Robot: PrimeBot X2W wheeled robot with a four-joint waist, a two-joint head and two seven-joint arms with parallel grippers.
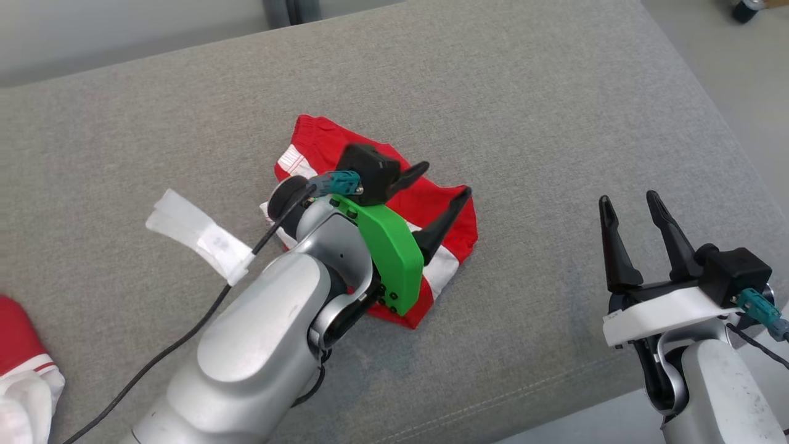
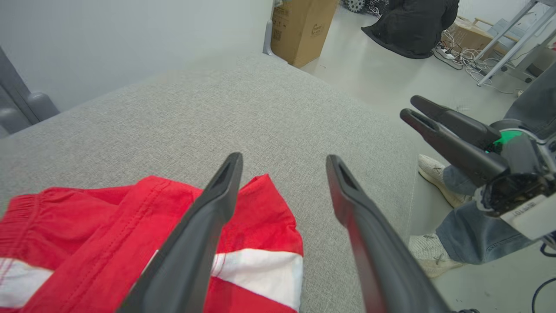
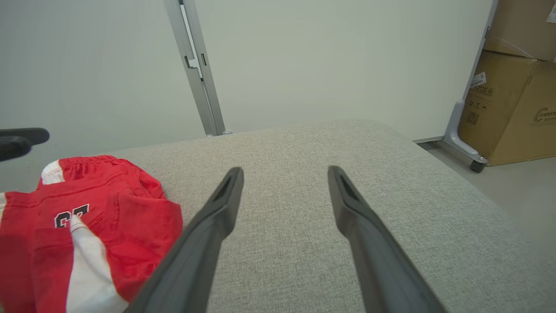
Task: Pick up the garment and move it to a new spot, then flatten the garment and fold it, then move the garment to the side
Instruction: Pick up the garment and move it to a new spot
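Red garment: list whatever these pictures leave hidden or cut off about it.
- Head view: the left gripper and its arm cover the middle of the garment, so its folds cannot be judged.
- Left wrist view: the left and bottom edges cut it off; one finger crosses it.
- Right wrist view: a white fold covers part of its black number; the left edge cuts it.

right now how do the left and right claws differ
The left claw is over the shorts; the right claw is over bare cushion. The left claw has a green bracket, the right claw a white bracket. Both are open and empty.
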